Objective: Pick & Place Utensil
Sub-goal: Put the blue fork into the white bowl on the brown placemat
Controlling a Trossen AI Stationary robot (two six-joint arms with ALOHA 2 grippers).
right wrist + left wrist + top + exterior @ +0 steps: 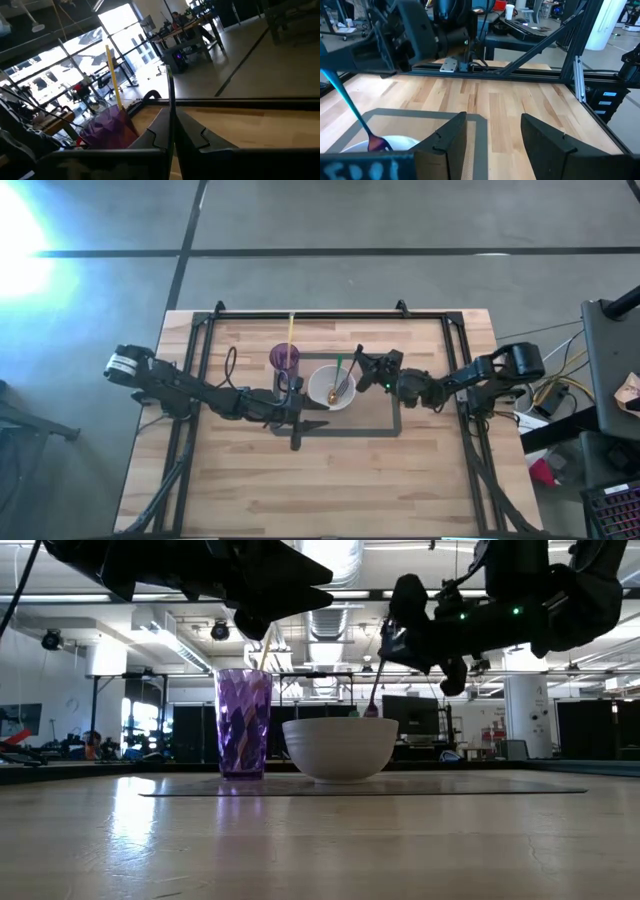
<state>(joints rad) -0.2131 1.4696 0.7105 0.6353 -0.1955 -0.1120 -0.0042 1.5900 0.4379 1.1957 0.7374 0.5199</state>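
The right end effector [362,363] pinches the fork [338,380] by its handle; the fork slants down-left, apparently into the white bowl [322,392]. The left end effector [300,412] waits spread, nearby.

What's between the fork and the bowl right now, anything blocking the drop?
Nothing visible. The right gripper is shut on the fork, whose tines already sit inside the white bowl. The purple cup stands beside the bowl, off the path.

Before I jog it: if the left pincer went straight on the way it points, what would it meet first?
Probably nothing on the table: past the left pincer, open, lies bare table, then the black frame rail. Depth is unclear.
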